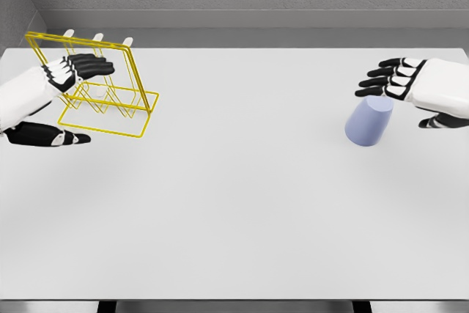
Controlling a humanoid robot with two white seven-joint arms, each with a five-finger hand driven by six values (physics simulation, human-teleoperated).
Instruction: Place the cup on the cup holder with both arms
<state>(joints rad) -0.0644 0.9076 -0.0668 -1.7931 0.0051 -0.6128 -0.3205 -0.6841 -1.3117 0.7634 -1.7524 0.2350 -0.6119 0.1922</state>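
Here, a white table (234, 240) meets grey walls; each robot hand is spread, beside cup (368, 124) and holder (99, 86).

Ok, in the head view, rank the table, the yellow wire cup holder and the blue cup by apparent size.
1. Table, filling most of the view.
2. Yellow wire cup holder, far left.
3. Blue cup, right side, clearly smallest.

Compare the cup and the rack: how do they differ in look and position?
The cup is a solid, pale blue body; the rack is open yellow wire. The cup sits at the table's right, beside the right robot hand; the rack sits at the far left, with the left robot hand at its frame. The cup is compact, the rack broader and taller. Both rest on the white table, apart.
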